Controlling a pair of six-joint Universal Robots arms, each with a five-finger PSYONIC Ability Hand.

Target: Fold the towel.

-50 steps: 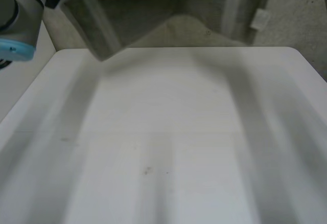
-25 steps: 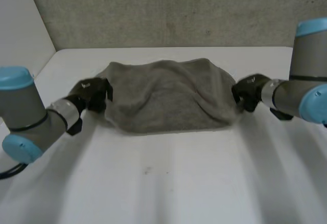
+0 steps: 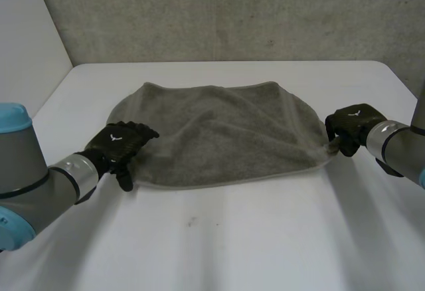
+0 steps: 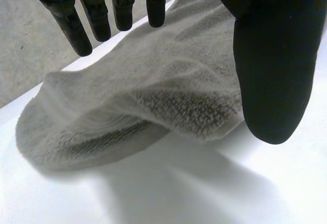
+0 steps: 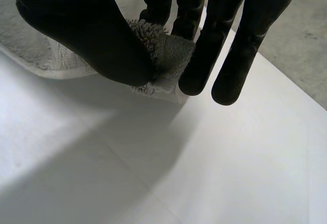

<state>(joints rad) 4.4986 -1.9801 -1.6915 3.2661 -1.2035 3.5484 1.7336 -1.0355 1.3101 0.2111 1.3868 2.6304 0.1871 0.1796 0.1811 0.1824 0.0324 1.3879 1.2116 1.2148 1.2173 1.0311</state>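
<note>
A grey towel point(image 3: 219, 135) lies doubled over on the white table point(image 3: 232, 238), its fold line toward the far side. My left hand point(image 3: 119, 141) hovers at the towel's near left corner point(image 4: 153, 96). Its fingers point(image 4: 92, 14) are straight, the thumb is spread apart, and the cloth lies loose under them. My right hand point(image 3: 350, 125) is at the near right corner. In the right wrist view the thumb point(image 5: 92, 29) and fingers pinch a bunched bit of towel point(image 5: 166, 55) just above the table.
A grey wall point(image 3: 232, 12) runs behind the table's far edge, and a white panel point(image 3: 26, 32) stands at the far left. Bare tabletop stretches in front of the towel.
The towel came down from in front of the camera and now lies flatter. Both hands moved toward the near side, and the left hand let go of its corner.
</note>
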